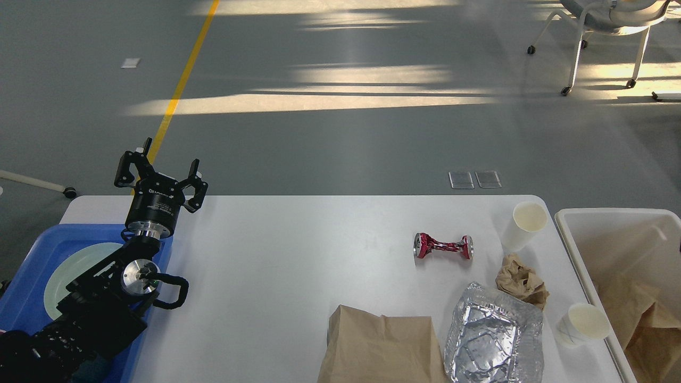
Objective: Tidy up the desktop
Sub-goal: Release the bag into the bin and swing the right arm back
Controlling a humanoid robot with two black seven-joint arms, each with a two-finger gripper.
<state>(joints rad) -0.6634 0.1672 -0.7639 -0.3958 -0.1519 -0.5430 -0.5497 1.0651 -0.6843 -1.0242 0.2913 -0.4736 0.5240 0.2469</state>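
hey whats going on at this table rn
A humanoid robot is clearing rubbish off the white desktop. One brown paper bag lies in the off-white bin. The left hand hovers open and empty over the blue tray; the right hand is out of view. A crushed red can waits.

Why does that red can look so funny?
The red can is crushed thin in the middle, so it lies on its side on the desktop like a little dumbbell. Nearby, a foil tray is crumpled and a brown paper wad is scrunched up.
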